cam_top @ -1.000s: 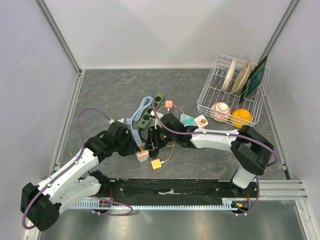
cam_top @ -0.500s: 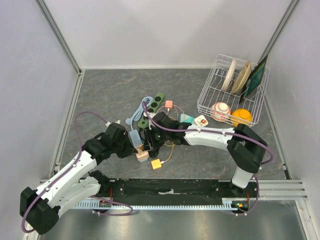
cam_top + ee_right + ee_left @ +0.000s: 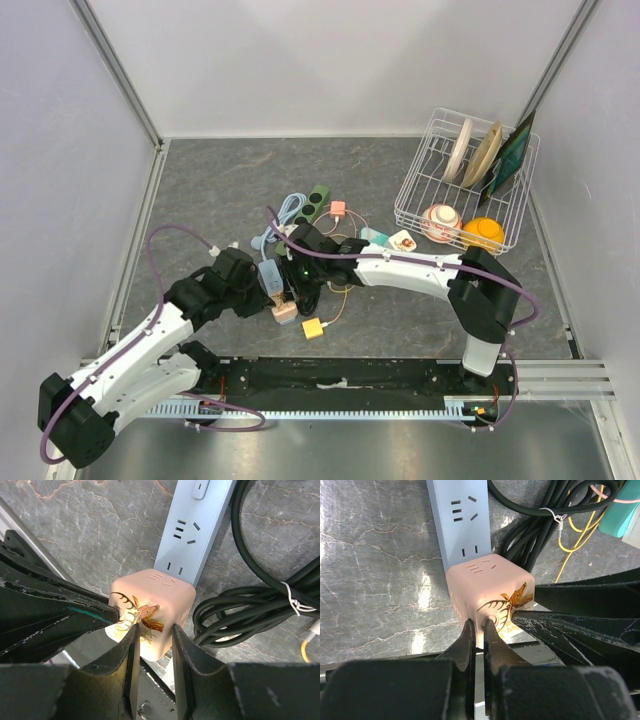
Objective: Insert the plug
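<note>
**Both claws on the pink cube plug at the end of the blue power strip**

The left gripper has its fingers pressed together, tips butting against the near face of the pink cube plug. The right gripper pinches a corner of the cube from the opposite side. On that face the cube bears a deer drawing, orange-brown with black antlers. The cube sits on the near end of the pale blue power strip, which lies flat on the grey marbled table; how deep it is seated I cannot tell. A black cable coil lies just beside them.
</note>
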`<state>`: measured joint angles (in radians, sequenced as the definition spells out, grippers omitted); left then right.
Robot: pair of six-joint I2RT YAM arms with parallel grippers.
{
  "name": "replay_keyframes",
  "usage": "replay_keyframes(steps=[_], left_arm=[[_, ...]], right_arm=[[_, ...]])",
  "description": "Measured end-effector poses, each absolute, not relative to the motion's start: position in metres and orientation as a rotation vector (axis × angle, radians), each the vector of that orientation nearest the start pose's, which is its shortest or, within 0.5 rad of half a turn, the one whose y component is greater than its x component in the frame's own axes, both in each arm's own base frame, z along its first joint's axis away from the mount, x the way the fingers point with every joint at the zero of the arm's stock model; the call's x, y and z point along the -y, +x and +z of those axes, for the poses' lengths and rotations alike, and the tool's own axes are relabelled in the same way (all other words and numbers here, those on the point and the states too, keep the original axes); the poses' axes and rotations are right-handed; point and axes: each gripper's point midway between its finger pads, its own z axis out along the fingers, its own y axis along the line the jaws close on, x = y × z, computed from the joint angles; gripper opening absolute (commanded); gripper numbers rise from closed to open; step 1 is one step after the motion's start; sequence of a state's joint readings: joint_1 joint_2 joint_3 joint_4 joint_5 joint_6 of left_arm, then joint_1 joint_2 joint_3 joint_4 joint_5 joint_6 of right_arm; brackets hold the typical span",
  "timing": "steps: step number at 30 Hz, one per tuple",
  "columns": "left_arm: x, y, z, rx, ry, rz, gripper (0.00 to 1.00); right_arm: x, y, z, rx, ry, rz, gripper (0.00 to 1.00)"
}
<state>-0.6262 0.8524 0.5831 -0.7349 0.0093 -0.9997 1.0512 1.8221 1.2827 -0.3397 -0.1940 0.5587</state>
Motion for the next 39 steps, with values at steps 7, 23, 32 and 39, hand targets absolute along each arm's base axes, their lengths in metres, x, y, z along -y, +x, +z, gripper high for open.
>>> replay_keyframes(steps=[7,23,32,39], left_arm=[[0.153,0.151,0.083,-2.629,-0.507,-0.588,0.3],[0.156,0.161,0.125,-2.624,-0.414,-0.497,0.85],[0.167,0.169,0.106,-2.732,-0.337,-0.351,0.88],[0.167,0.171,0.077,-2.797,-0.294,-0.183,0.68]], right_arm=[[-0.422,0.177,0.089,-2.515,-0.774,0.787,0.31],[-0.386,0.246,0.194,-2.204,-0.571,0.712,0.72],[-0.283,0.275,0.214,-2.102,-0.301,0.613,0.73],[-0.258,0.267,0.163,-2.21,-0.297,0.533,0.74]])
